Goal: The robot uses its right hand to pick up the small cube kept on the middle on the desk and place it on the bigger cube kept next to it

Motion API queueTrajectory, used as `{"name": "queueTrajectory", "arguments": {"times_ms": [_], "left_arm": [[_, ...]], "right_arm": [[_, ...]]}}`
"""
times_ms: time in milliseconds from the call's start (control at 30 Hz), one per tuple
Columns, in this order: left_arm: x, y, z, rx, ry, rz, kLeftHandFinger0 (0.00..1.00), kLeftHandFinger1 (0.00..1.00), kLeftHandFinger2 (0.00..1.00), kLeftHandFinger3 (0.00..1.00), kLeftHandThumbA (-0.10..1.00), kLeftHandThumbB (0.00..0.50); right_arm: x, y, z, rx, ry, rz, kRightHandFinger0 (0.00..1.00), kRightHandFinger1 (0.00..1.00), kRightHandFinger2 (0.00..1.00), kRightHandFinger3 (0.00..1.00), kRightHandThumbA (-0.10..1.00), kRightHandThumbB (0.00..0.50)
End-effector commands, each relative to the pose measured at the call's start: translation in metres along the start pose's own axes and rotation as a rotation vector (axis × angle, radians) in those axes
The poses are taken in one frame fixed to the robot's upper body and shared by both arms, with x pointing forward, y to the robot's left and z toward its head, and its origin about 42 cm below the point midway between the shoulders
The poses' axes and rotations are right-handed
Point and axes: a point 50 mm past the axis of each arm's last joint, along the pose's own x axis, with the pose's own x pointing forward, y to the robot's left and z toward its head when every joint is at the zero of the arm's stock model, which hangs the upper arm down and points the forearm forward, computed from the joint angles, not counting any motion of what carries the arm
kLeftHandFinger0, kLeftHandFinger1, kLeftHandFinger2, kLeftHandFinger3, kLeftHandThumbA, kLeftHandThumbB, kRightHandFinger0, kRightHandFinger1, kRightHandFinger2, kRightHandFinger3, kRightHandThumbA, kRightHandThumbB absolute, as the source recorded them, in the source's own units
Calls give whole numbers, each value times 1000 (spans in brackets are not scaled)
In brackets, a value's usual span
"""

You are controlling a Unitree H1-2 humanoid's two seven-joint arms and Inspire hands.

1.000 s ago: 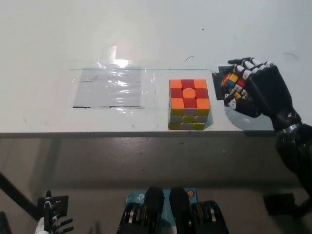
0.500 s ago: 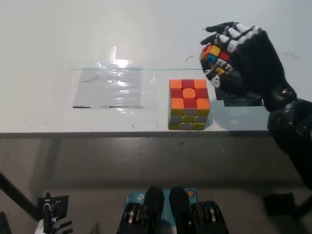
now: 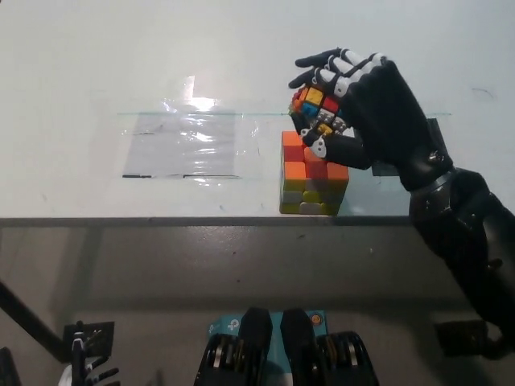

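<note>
My black right hand [image 3: 358, 108] is shut on the small multicoloured cube [image 3: 316, 108] and holds it in the air over the top of the bigger cube [image 3: 311, 181]. The bigger cube, orange and red on top with yellow and white sides, stands near the desk's front edge. The hand and small cube hide part of its top. Whether the two cubes touch cannot be made out. My white left hand [image 3: 80, 366] hangs low at the bottom left, below the desk, mostly cut off by the picture's edge.
A clear plastic sheet [image 3: 189, 145] lies flat on the white desk [image 3: 121, 64] left of the bigger cube. A dark square patch [image 3: 422, 149] on the desk shows behind my right wrist. The desk's front edge [image 3: 161, 219] runs across the middle.
My right hand has carried the small cube left, from beside the bigger cube to above it. The dark patch where the small cube stood is uncovered.
</note>
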Motion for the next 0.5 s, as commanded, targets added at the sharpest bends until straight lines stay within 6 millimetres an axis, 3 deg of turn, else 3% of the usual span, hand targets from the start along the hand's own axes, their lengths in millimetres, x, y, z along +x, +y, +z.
{"name": "queueTrajectory", "arguments": {"times_ms": [0, 33, 67, 133, 167, 267, 333, 400, 433, 467], "left_arm": [[6, 4, 19, 17, -43, 21, 681, 728, 857, 996, 1000, 170], [6, 4, 18, 8, -46, 21, 667, 714, 842, 979, 1000, 189], [7, 3, 22, -9, -58, 6, 689, 745, 886, 1000, 1000, 182], [7, 2, 23, -20, -59, 15, 660, 699, 826, 945, 1000, 191], [7, 1, 24, -26, -49, 6, 669, 721, 852, 963, 1000, 201], [8, 0, 26, -45, -51, 27, 642, 679, 797, 926, 1000, 228], [9, 0, 31, -15, -58, 20, 686, 727, 823, 951, 1000, 240], [10, -1, 36, -38, -67, 23, 665, 709, 806, 930, 1000, 232], [10, 0, 38, -43, -76, 4, 634, 690, 808, 929, 1000, 253], [11, 1, 39, -31, -82, 0, 636, 698, 815, 936, 1000, 255]], "right_arm": [[7, -7, -1, 5, -27, -41, 0, 178, 528, 441, -100, 327], [5, -5, -3, 9, -21, -34, 0, 179, 531, 448, -100, 327], [5, -5, -5, 3, -8, -25, 0, 180, 531, 448, -100, 327], [1, 1, -9, 18, 5, -22, 0, 179, 546, 456, -100, 336], [-1, 4, -10, 21, 7, -31, 0, 177, 544, 453, -100, 318], [-6, 13, -13, 20, 13, -14, 0, 185, 539, 465, -100, 282], [-6, 18, -14, 16, 14, -17, 0, 190, 568, 500, -100, 327], [-7, 20, -14, 15, 18, -24, 0, 197, 595, 536, -100, 366], [-9, 26, -14, 34, 39, -14, 0, 221, 619, 552, -100, 335], [-11, 29, -14, 51, 43, -22, 0, 233, 636, 568, -100, 334]]}}
